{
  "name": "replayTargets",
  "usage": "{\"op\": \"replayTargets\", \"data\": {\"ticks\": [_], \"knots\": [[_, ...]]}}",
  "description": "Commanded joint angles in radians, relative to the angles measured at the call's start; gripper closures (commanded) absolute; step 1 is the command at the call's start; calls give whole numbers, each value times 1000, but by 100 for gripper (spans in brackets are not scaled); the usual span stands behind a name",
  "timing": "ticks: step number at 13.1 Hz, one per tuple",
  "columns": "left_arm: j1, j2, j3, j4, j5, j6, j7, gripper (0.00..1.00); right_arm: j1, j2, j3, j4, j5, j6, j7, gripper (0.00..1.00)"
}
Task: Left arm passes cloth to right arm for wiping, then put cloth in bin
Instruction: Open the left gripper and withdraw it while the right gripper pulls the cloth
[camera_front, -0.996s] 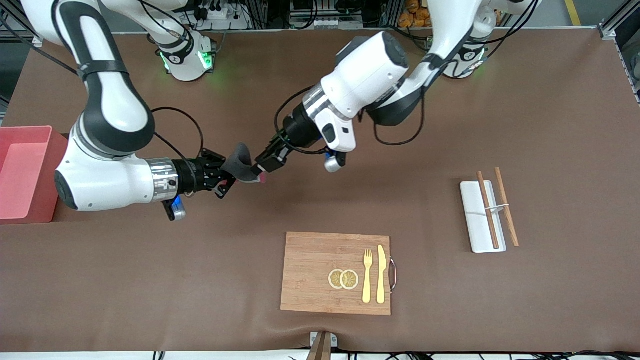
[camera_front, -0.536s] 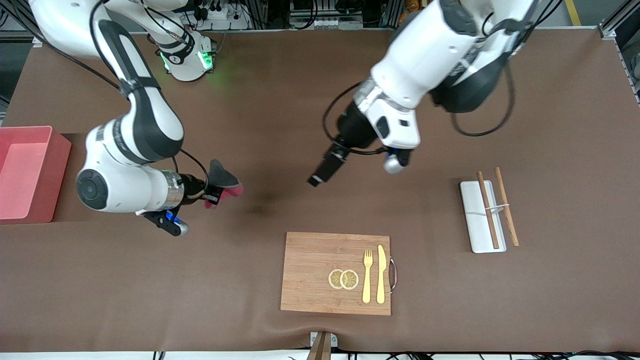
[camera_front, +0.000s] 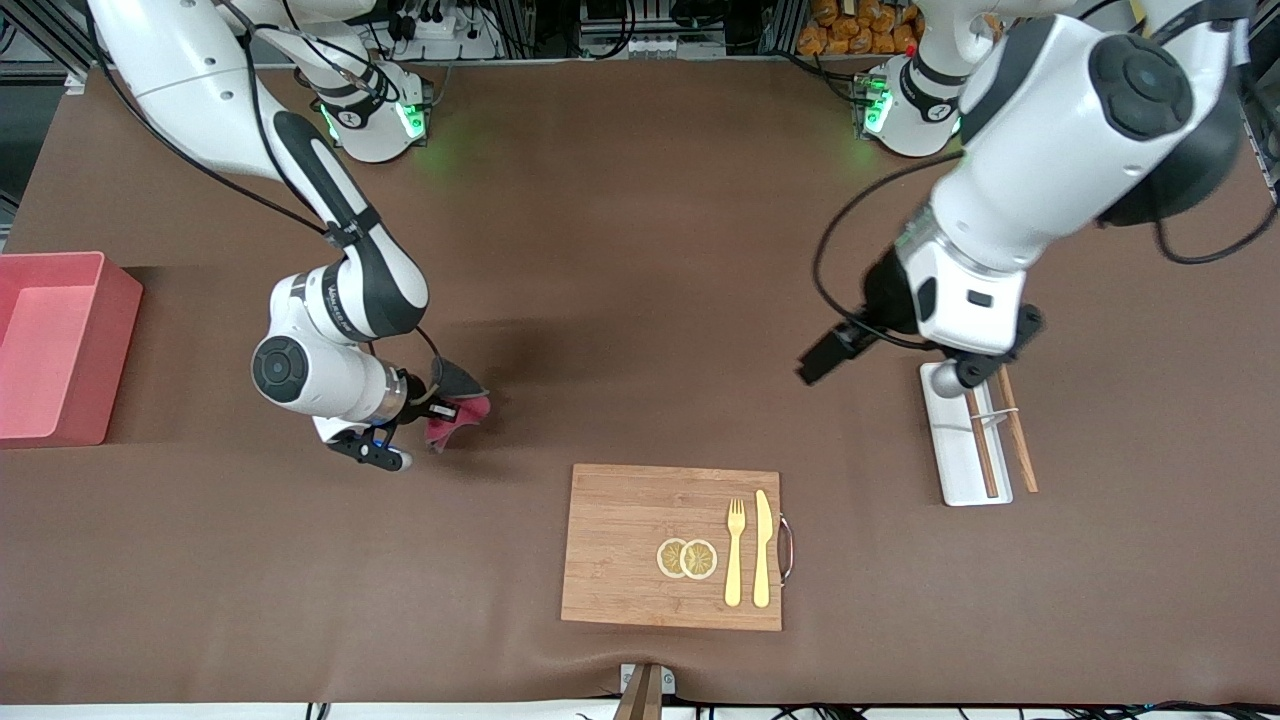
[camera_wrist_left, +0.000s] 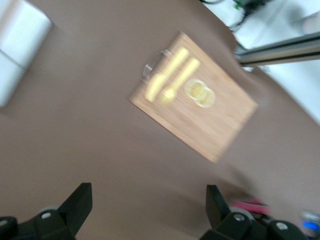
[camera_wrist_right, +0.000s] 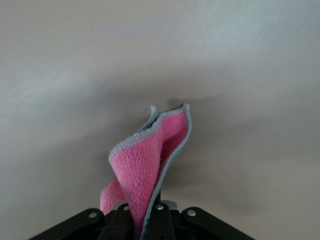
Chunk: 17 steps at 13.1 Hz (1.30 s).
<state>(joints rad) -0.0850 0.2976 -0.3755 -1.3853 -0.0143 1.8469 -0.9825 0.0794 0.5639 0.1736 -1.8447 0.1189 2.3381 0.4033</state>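
Note:
The cloth (camera_front: 457, 397), dark grey on one face and pink on the other, hangs from my right gripper (camera_front: 436, 409), which is shut on it low over the brown table mat. In the right wrist view the cloth (camera_wrist_right: 150, 160) sticks out folded from the right gripper (camera_wrist_right: 145, 220). The bin (camera_front: 118, 300) stands empty at the right arm's end of the table. My left gripper (camera_front: 820, 360) is open and empty over the mat beside the white tray. In the left wrist view the left gripper (camera_wrist_left: 147, 207) shows its fingers wide apart with nothing between them.
A wooden board (camera_front: 620, 545) lies nearer the front camera, carrying a yellow fork (camera_front: 735, 550), a knife (camera_front: 762, 545) and two lemon slices (camera_front: 687, 558). A white tray (camera_front: 955, 450) with chopsticks (camera_front: 1012, 420) lies toward the left arm's end, partly under the left wrist.
The left gripper opened, let go of the cloth and drew back toward its own end of the table. The right arm kept the cloth and swung it lower, toward the board.

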Motion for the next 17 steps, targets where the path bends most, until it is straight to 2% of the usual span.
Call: {"op": "replayTargets", "data": {"ticks": [1,4,7,10,13,17], "knots": [[40,-50,-6,-24,103,-136,176,0,-108,40,-3,-54,-71,131,-201,100],[112,-74,-7,-18,109,-166,349,0,-241,39,-26,-61,-91,153,-543,100],[156,-96,-6,-17,114,-207,415,0,-403,39,-29,-33,-96,158,-910,100],[195,-138,-6,-23,112,-221,516,0,-490,30,-63,40,-189,147,-1118,100],[243,-155,-11,-23,100,-253,576,0,-486,-19,-72,99,-347,65,-1114,100],[257,-172,-5,-26,99,-253,588,0,-403,7,-68,67,-354,7,-824,100]]}}
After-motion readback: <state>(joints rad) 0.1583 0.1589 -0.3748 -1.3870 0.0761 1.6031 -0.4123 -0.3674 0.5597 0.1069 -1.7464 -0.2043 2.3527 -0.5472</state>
